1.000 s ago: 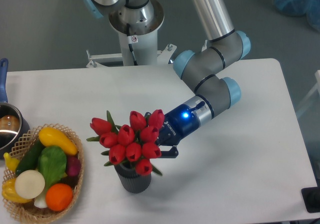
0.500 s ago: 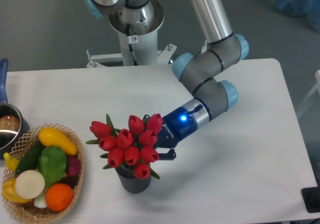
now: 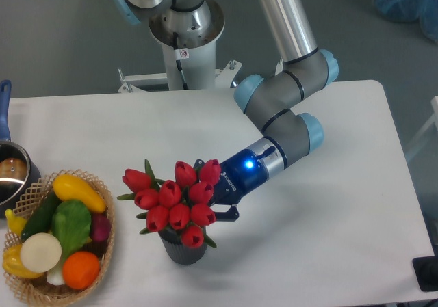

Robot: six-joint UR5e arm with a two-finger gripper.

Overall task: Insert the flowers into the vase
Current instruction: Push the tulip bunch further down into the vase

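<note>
The flowers (image 3: 175, 203) are held directly over the vase (image 3: 182, 247), their red heads covering its mouth (whether the stems are inside cannot be told). They are gripped from the right by the gripper (image 3: 216, 196), its fingers closed on the bunch.

You can't see the vase (image 3: 182, 247) mouth or the claw (image 3: 213, 196) fingertips behind the flowers (image 3: 174, 201), and the pot (image 3: 12, 174) is cut off at left.

Arm reaches from the far base down toward near-left, wrist bent, blue light lit. Gripper (image 3: 213, 196) points left, fingers largely hidden; jaw state not discernible.
</note>
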